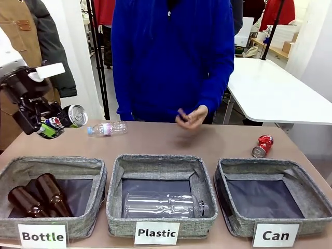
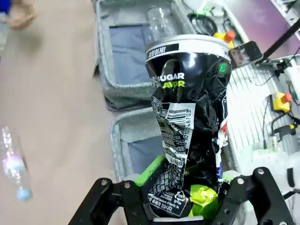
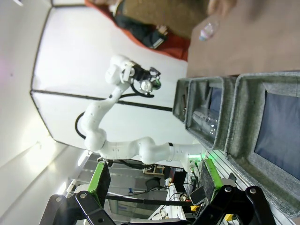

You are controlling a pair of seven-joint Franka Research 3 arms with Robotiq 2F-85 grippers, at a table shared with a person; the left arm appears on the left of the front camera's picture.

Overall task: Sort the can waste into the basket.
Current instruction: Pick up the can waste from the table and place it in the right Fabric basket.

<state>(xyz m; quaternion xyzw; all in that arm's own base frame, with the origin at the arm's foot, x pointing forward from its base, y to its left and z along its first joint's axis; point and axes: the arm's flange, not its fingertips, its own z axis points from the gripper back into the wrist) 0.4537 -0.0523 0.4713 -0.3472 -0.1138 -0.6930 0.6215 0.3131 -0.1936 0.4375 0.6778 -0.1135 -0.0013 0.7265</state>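
Left gripper (image 1: 51, 128): fingers clamped on the crumpled lower end of the black can (image 1: 70, 117), its silver end jutting past the fingertips. Below and to the right of those fingers sit the Bottle basket (image 1: 10, 171), then the Plastic basket (image 1: 115, 176). Farthest from them is the Can basket (image 1: 224, 181), with the red can (image 1: 263, 146) on the table just beyond it. Right gripper (image 3: 154, 180): fingers apart, holding nothing. Risk: buckled metal may slip or pivot in so short a pinch and drop into a wrong basket during the crossing.
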